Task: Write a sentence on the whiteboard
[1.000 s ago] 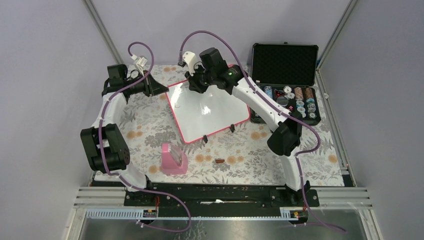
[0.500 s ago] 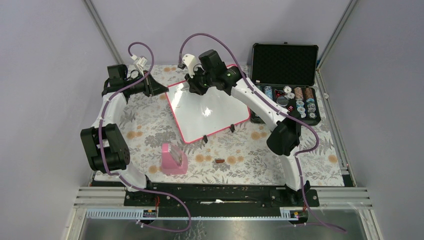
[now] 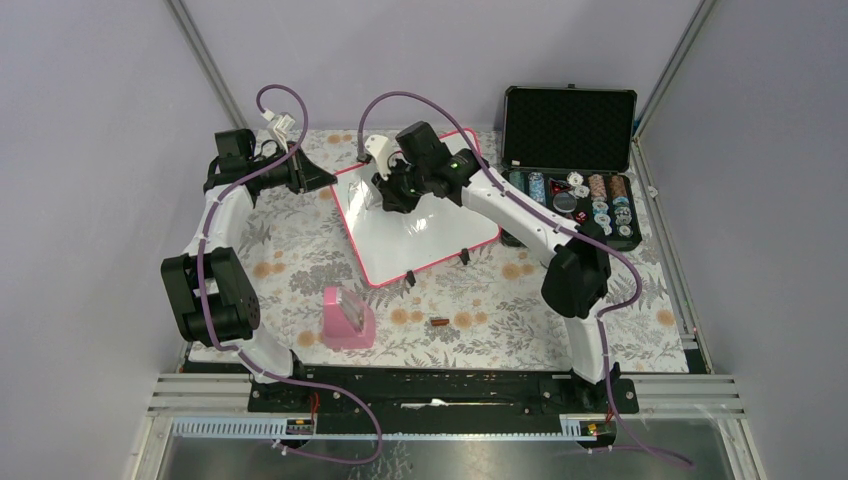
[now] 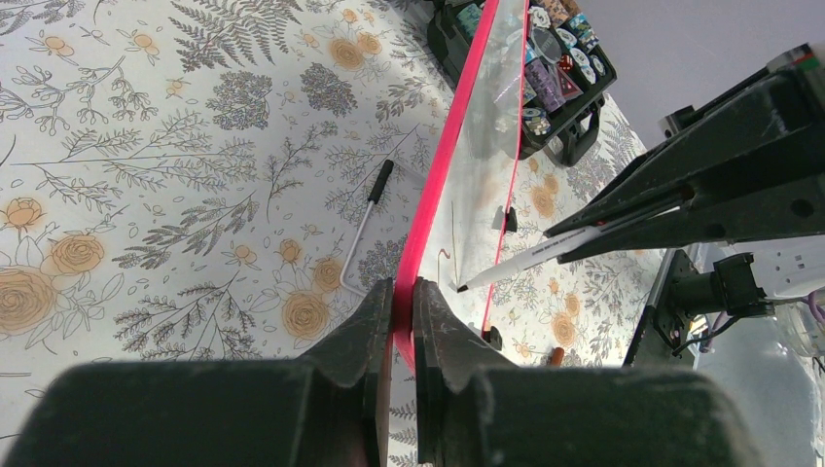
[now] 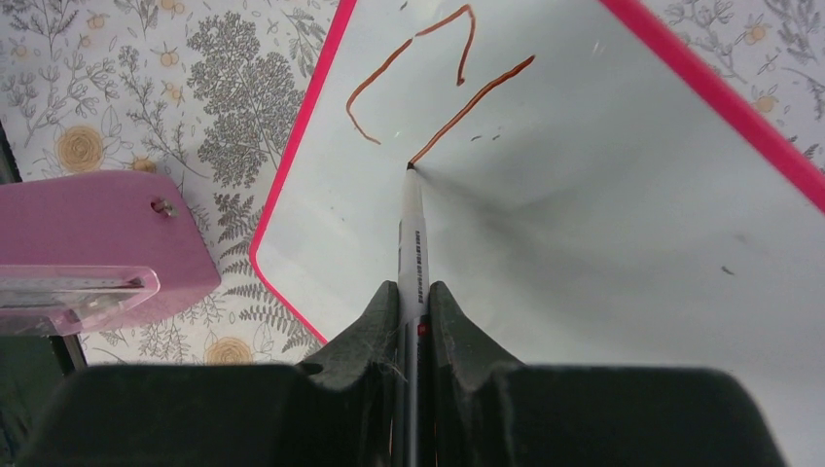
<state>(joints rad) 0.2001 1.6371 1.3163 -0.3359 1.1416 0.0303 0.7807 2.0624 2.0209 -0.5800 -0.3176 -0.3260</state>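
The whiteboard [image 3: 430,225] lies mid-table. The right gripper [image 5: 413,292] is over its far left part, clamped on a marker [image 5: 412,229] whose long axis runs straight out from the fingers. The tip touches the board at the end of the last stroke of the sentence [image 5: 472,109], barely begun, and bare white lies to the right in the wrist view. The left gripper [image 4: 402,292] is pinched shut on the pink frame [image 4: 447,146], seemingly to steady it.

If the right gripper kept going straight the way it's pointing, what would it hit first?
The whiteboard. The right gripper holds a marker whose tip seems already on the white surface, at the end of a brown stroke, so going on would press it into the board.
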